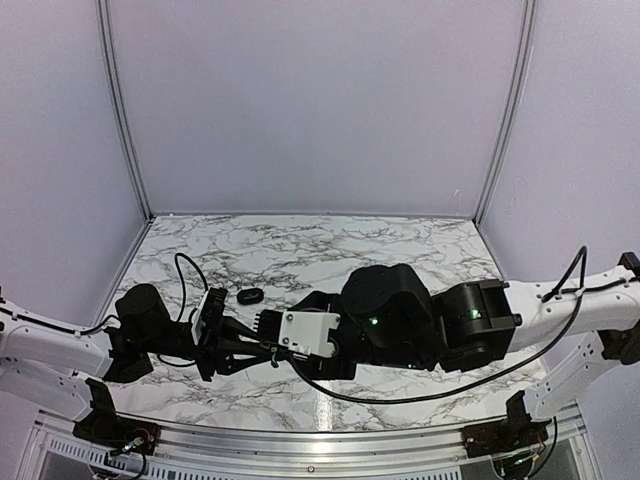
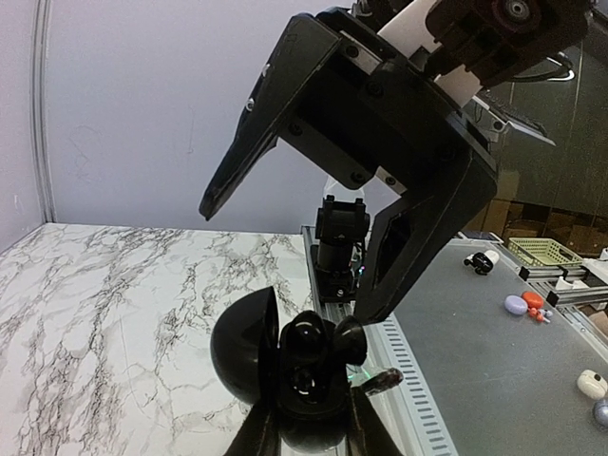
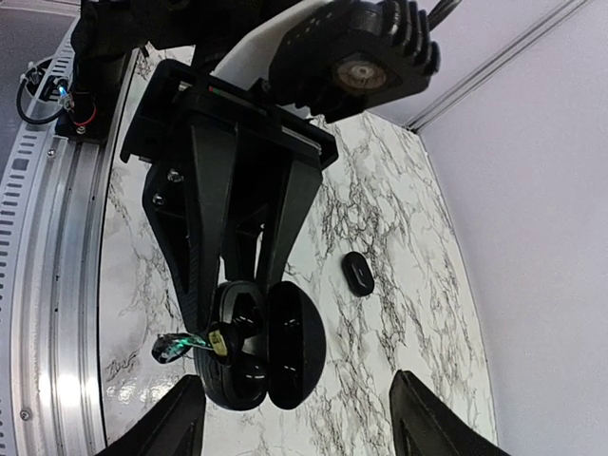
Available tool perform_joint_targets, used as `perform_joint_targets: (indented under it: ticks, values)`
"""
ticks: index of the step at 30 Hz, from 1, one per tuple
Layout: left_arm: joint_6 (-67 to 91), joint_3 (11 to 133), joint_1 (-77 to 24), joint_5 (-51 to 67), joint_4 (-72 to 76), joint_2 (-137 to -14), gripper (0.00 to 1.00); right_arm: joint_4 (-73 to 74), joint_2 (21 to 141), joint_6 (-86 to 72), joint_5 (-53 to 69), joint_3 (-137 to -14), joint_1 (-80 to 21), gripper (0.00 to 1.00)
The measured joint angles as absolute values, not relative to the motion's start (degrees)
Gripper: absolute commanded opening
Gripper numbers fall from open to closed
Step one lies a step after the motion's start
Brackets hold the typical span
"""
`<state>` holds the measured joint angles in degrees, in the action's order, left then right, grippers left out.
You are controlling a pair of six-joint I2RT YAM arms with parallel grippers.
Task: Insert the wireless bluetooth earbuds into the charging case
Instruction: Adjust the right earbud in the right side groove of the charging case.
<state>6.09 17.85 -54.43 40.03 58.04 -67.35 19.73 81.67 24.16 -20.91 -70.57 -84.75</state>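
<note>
A closed black case-sized object lies on the marble table [image 1: 400, 240], well apart from the open charging case [image 2: 242, 356], which the left gripper [image 3: 237, 304] clamps aloft. The right gripper [image 2: 285, 266] hangs just beside the case, fingers spread and empty. A bud [image 2: 309, 337] seems seated, so the job looks about half done.

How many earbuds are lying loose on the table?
None in view: the black thing is a closed case-sized object on the marble table, just beyond the left claw, which holds the open charging case. Some may be hidden under the arms or inside the case.

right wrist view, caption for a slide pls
The left hand holds the open case, a closed black case-sized object on the table beyond, right hand open.
</note>
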Motion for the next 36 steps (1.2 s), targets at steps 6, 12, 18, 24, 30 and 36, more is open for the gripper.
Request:
perform_joint_targets:
  ticks: [6, 12, 18, 24, 30, 36]
  values:
    - [6.24, 17.85, -54.43, 40.14, 58.04, -67.35, 0.0, 19.73, 83.61, 25.67, -22.52, -70.57, -86.21, 0.69]
    - [6.26, 17.93, -54.43, 40.51, 58.06, -67.42, 0.0, 19.73, 85.3, 26.55, -23.4, -70.67, -86.63, 0.7]
    - [6.26, 17.96, -54.48, 40.49, 58.06, -67.64, 0.0, 18.65, 85.43, 26.85, -23.9, -71.9, -86.52, 0.7]
    - [6.24, 17.96, -54.7, 40.51, 58.08, -68.14, 0.0, 17.1, 85.43, 26.81, -23.81, -72.62, -85.86, 0.7]
    - [6.22, 18.11, -54.87, 40.51, 58.06, -68.4, 0.0, 16.51, 86.04, 26.76, -23.03, -73.36, -84.79, 0.69]
    - [6.22, 18.44, -54.98, 40.53, 58.02, -68.86, 0.0, 16.08, 86.87, 26.57, -21.8, -73.47, -84.51, 0.69]
